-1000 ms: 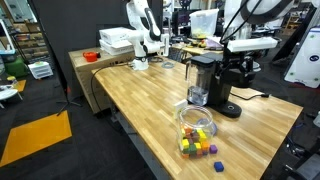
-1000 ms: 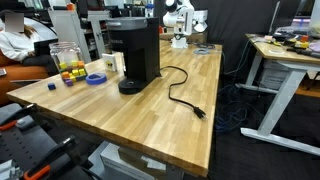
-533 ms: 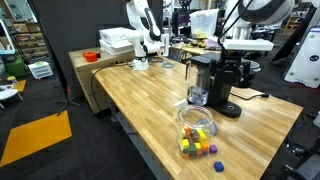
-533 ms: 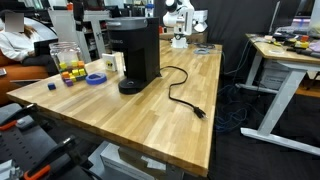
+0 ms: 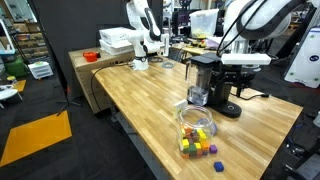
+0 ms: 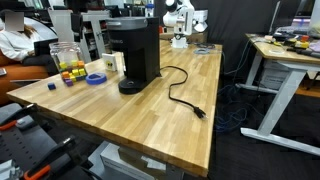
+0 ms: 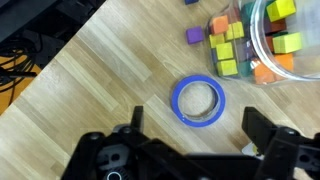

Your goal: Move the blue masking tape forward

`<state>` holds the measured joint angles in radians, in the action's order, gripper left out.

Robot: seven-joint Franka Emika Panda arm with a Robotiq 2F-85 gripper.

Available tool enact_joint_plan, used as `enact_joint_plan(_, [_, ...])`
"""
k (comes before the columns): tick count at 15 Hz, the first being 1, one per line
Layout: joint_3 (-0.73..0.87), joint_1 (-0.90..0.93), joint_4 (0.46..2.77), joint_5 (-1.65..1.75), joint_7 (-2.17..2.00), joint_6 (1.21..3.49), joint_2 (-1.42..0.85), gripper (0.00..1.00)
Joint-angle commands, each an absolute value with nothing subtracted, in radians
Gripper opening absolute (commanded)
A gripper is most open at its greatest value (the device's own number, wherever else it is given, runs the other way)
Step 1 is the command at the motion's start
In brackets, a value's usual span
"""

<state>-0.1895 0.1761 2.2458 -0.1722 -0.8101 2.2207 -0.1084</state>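
Note:
The blue masking tape (image 7: pixel 198 101) lies flat on the wooden table, a blue ring with an open centre. In the wrist view it sits just beyond my gripper (image 7: pixel 197 126), between the lines of the two black fingers, which are spread wide and empty above it. The tape also shows in an exterior view (image 6: pixel 96 78), between the jar and the coffee machine. In an exterior view my wrist (image 5: pixel 245 60) hangs in front of the coffee machine, and the tape is just behind the jar there.
A clear jar of coloured cubes (image 7: pixel 285 40) (image 6: pixel 68 62) (image 5: pixel 195 125) stands close beside the tape, with loose cubes (image 7: pixel 195 36) around it. A black coffee machine (image 6: pixel 135 50) (image 5: pixel 215 80) stands near, its cord (image 6: pixel 182 97) trailing over the table.
In the exterior view my wrist has come down a little in front of the coffee machine. The tape and jar have not moved.

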Motion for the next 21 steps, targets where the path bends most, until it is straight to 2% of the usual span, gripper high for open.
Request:
enact_joint_plan(1, [-0.176,0.202,2.234,-0.116,-0.841,2.23,-0.161,1.0])
enact_joint_plan(12, [-0.173,0.209,2.231,-0.12,-0.825,2.222,-0.198,1.0])
enact_joint_plan(21, [-0.144,0.193,2.239,-0.166,-0.776,2.399,-0.302,1.0])
